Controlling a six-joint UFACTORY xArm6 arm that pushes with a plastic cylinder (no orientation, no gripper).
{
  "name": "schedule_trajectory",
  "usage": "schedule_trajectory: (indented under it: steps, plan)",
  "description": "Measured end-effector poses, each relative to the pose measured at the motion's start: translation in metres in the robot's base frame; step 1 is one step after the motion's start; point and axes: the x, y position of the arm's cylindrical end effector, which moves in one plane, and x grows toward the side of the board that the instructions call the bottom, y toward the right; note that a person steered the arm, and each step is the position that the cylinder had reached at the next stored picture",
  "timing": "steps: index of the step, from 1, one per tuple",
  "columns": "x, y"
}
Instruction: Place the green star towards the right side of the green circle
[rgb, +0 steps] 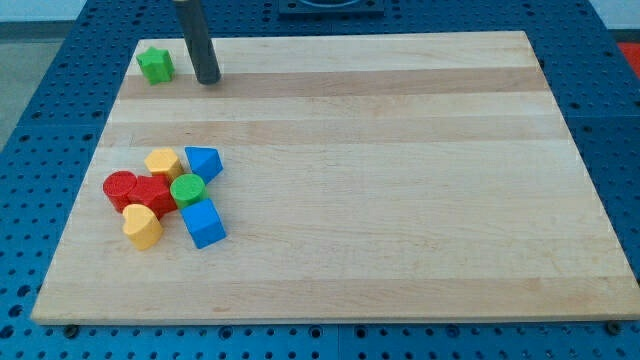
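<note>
Near the table's (400, 150) top-left corner: green star (155, 65) | rod tip (208, 80) just right of star, apart | no grasping hand, only a rod | green circle (187, 189) well below star, wedged among red, yellow, blue blocks.

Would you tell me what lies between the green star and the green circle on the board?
In the camera view, only the yellow block and the blue triangle lie between the green star and the green circle; otherwise bare wood. My tip stands right of the star.

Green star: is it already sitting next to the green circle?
No. The green star sits alone at the board's top-left corner beside my tip, far from the green circle in the cluster.
</note>
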Motion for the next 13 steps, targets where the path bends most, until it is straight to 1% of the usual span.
schedule_trajectory:
  steps: [2,3,4,5,7,9,10,11,12,13]
  plan:
    - [-0.061,-0.073]
    - [-0.04,-0.113]
    - [0.022,-0.116]
    - [0.045,-0.116]
    - [0.0,-0.099]
    - [-0.058,-0.091]
    - [-0.063,-0.1]
    - [-0.05,-0.071]
    - [0.009,-0.021]
    - [0.079,0.015]
